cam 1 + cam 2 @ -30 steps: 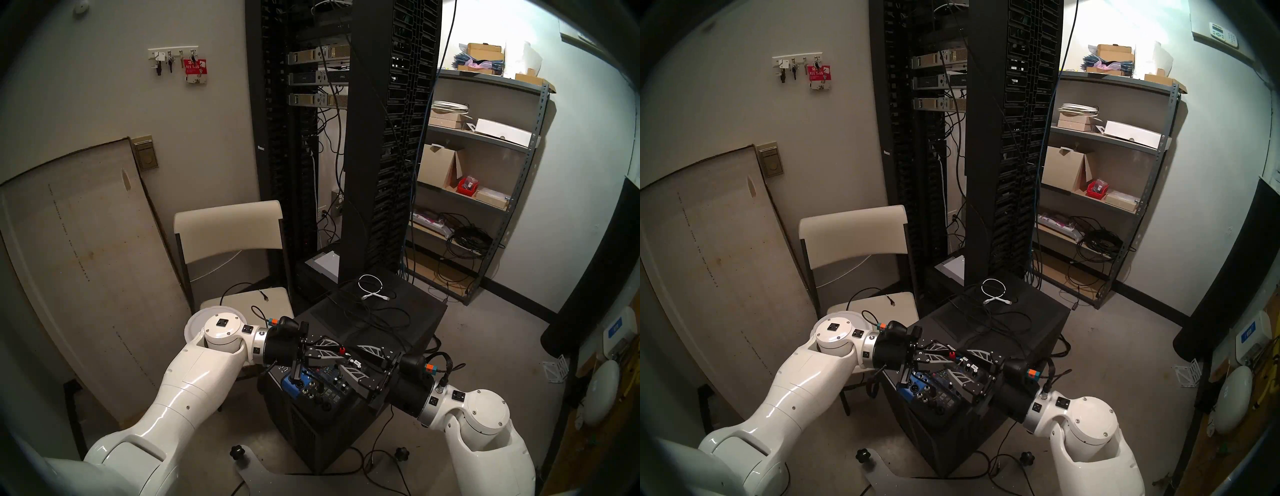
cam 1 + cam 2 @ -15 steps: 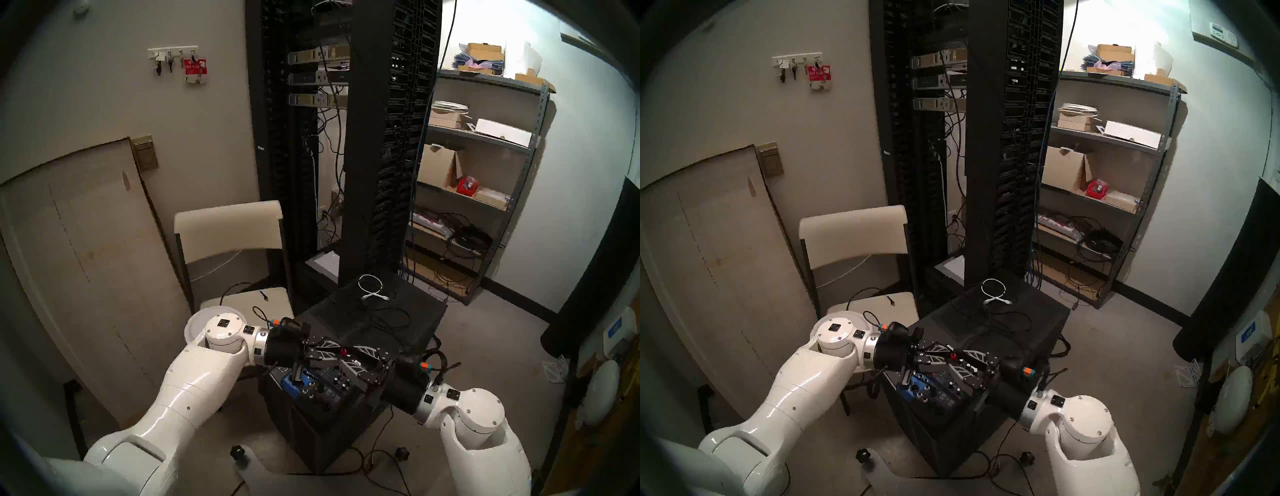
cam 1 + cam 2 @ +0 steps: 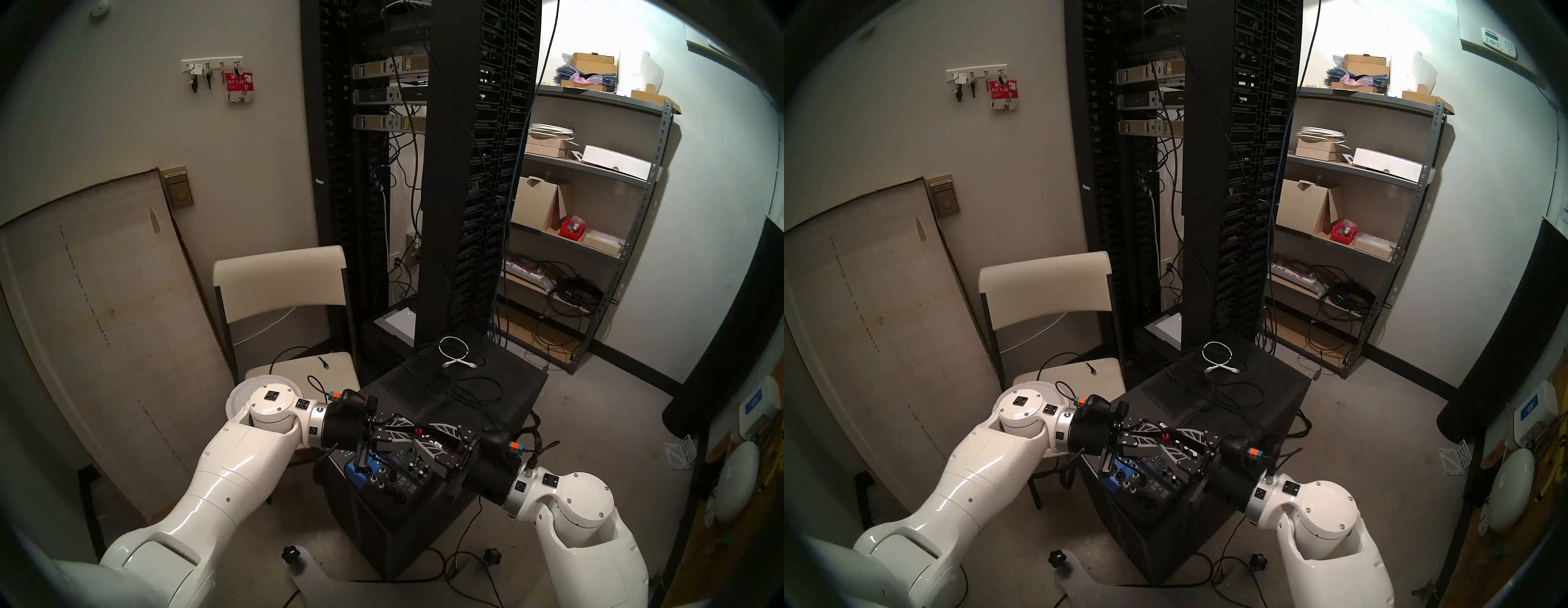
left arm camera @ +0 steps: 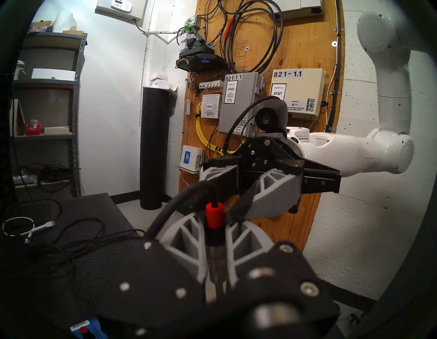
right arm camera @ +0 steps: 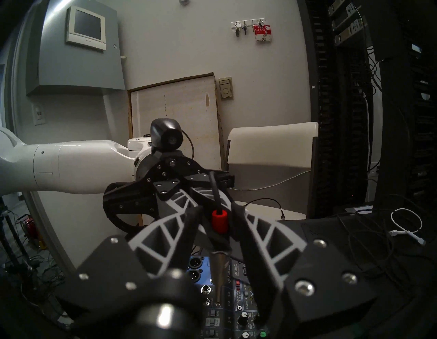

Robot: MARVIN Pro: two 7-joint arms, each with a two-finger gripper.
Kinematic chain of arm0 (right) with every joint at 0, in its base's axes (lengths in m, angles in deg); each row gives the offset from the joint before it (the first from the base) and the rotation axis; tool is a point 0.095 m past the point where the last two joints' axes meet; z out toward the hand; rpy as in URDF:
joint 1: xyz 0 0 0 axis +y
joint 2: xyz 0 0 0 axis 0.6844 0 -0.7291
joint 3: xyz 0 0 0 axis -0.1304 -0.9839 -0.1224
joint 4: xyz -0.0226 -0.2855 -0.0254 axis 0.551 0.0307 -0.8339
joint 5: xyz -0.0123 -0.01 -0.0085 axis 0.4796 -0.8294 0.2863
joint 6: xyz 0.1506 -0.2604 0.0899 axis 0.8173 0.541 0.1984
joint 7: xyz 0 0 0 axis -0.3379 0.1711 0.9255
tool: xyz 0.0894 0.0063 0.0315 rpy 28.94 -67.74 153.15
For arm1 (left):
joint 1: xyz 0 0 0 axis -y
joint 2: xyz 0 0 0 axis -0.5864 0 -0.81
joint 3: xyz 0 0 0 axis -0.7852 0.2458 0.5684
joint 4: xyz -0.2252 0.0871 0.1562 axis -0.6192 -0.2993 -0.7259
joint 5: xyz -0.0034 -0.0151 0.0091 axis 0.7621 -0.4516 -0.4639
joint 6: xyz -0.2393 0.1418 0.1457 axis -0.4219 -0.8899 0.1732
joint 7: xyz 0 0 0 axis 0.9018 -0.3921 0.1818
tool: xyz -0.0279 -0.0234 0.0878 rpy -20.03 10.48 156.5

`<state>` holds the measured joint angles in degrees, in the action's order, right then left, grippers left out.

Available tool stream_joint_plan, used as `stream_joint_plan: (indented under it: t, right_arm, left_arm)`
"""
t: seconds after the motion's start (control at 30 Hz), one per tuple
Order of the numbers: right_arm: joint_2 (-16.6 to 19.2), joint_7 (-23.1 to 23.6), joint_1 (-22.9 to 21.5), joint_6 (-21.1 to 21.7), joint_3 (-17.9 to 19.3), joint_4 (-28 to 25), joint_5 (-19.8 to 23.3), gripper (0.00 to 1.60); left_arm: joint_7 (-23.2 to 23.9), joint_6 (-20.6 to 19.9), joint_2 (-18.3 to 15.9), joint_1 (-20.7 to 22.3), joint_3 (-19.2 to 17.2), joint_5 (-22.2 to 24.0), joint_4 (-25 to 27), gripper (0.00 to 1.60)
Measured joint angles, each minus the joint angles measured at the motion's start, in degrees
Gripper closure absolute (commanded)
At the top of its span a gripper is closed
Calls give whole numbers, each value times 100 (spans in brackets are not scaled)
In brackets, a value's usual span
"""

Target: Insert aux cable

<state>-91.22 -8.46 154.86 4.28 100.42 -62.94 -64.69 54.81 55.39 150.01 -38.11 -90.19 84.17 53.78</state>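
Note:
The aux cable's plug, red band above a silver shaft, hangs upright over the small blue audio mixer. My left gripper is shut on the plug's black body just below the red band. The right gripper faces the left one and straddles the same plug, its fingers open with a gap on each side. The silver shaft points down at the mixer's jack sockets without touching them. The black cable arcs off to the left.
The mixer sits on the near end of a black cabinet, with loose black cables and a coiled white cable farther back. A cream folding chair stands at left, a server rack behind, metal shelving at right.
The right gripper has moved left toward the left gripper and its jaws have narrowed around the plug. The left gripper and the plug have stayed put.

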Motion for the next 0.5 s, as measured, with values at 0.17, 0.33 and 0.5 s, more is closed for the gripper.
stream_joint_plan:
  t: [0.17,0.33,0.5]
  right_arm:
    - [76,43,-33,-4,-24,-16,-138,92]
    - [113,57,-42,0,-22,-41,-216,131]
    - [126,60,-41,1,-14,-64,-240,160]
  left_arm:
    - [2,18,-18,9,43,-17,-33,160]
    - [8,57,-24,23,85,-24,-55,160]
    - [8,84,-27,38,107,-24,-72,160]
